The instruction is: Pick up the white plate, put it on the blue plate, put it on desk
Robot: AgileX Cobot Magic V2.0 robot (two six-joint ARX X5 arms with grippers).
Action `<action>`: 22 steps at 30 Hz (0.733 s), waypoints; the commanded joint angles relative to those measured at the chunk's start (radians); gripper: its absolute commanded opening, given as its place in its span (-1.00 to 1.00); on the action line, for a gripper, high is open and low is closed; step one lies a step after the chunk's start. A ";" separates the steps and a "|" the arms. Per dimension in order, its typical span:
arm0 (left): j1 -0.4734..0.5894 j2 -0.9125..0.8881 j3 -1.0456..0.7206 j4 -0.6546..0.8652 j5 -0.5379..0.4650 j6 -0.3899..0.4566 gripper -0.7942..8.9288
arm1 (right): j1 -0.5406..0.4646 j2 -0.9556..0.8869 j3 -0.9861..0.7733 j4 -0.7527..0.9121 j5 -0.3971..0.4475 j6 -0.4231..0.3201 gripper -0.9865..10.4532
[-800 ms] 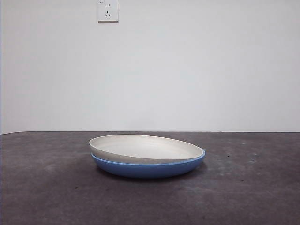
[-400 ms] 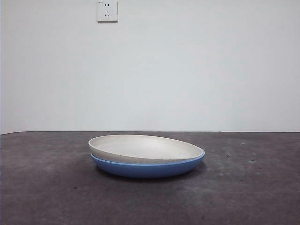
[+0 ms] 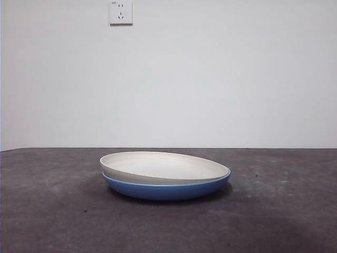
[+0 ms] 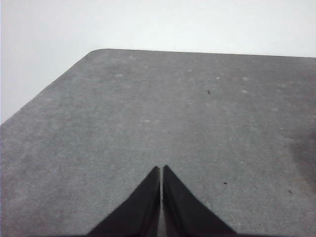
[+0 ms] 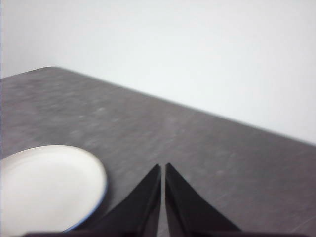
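White plate [image 3: 164, 166], nested tilted in blue plate [image 3: 167, 188] mid-desk [image 3: 47, 211]; right gripper [image 5: 162, 167] closed, empty, just beside; left gripper [image 4: 161, 169] closed over bare desk; risk: rim pinch drags both plates together.

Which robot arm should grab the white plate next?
Probably the right. The right tool, shut, has the white plate close beside it, sitting on the blue plate. The left tool, also shut, sees only bare desk.
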 commanded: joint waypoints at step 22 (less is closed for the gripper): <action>0.002 -0.002 -0.021 -0.005 -0.003 -0.003 -0.82 | -0.001 -0.297 -0.484 0.188 0.275 0.099 -0.81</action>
